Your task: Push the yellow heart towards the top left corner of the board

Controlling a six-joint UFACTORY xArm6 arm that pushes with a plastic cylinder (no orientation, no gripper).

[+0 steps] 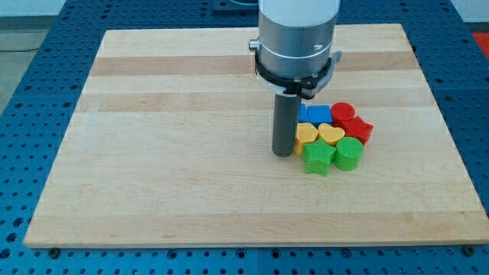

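The yellow heart [331, 134] lies in a tight cluster of blocks at the view's right of the wooden board [191, 168]. My tip [283, 153] rests on the board just left of the cluster, next to a yellow block [306, 134] that sits left of the heart. Two blue blocks [313, 114] lie above them. A red round block [341, 111] and a red block [357, 128] sit at the cluster's upper right. A green star-like block [316, 157] and a green round block [348, 153] lie below the heart.
The arm's large grey body [296, 38] hangs over the board's upper middle and hides part of it. The board lies on a blue perforated table [23, 114].
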